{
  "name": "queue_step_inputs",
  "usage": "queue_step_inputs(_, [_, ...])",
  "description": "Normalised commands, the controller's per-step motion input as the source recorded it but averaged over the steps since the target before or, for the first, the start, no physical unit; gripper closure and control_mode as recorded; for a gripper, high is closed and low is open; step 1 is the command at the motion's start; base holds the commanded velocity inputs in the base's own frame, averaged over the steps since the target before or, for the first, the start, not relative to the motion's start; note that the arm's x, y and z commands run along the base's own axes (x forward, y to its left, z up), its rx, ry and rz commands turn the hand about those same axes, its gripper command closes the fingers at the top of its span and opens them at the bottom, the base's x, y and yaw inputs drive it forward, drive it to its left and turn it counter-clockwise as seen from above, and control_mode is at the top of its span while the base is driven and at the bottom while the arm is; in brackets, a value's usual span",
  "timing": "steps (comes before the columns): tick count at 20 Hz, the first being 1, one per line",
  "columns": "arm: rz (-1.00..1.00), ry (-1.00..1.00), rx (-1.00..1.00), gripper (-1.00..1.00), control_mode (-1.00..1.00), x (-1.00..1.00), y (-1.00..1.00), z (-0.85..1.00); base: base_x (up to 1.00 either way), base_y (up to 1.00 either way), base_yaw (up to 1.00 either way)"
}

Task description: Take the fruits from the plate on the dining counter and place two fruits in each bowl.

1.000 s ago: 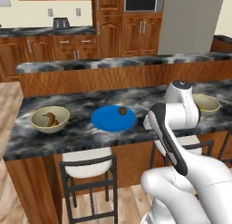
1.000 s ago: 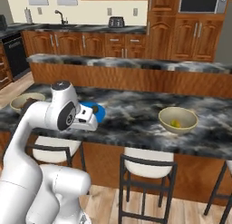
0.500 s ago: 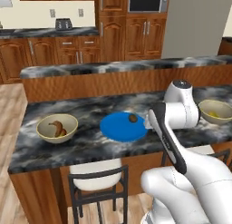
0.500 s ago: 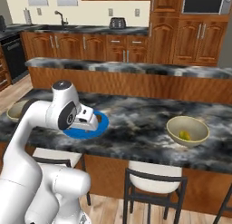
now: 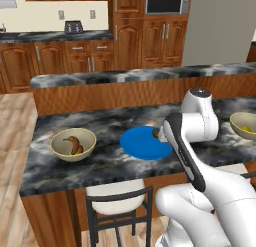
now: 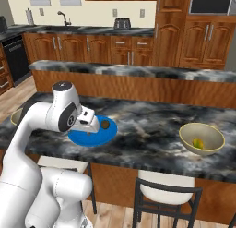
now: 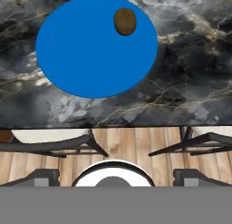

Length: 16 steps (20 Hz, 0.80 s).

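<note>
The white arm folds up from the base, elbow joint raised high, forearm angling down toward the hand [image 6: 92, 124]. The hand points downward, its two dark finger tips [image 7: 43, 177] spread wide apart. Nothing sits between them, and the hand hangs free.

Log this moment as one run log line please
gripper: open, above flat blue plate | plate: one dark brown ball fruit | left beige bowl: two fruits | right beige bowl: one visible
</note>
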Motion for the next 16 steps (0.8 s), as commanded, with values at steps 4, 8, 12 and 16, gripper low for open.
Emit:
queue_step_inputs(4, [0.00,0.00,0.00,-1.00,1.00,0.00,0.00,0.00,0.67,0.01,0.00])
queue_step_inputs(8, [0.00,0.03,0.00,-1.00,-1.00,1.00,0.08,0.00,0.00,0.00,0.00])
queue_step_inputs(12, [0.00,0.05,0.00,-1.00,-1.00,1.00,0.05,0.00,0.00,0.00,0.00])
queue_step_inputs(16, [0.00,0.06,0.00,-1.00,-1.00,1.00,0.00,-0.13,0.00,0.00,0.00])
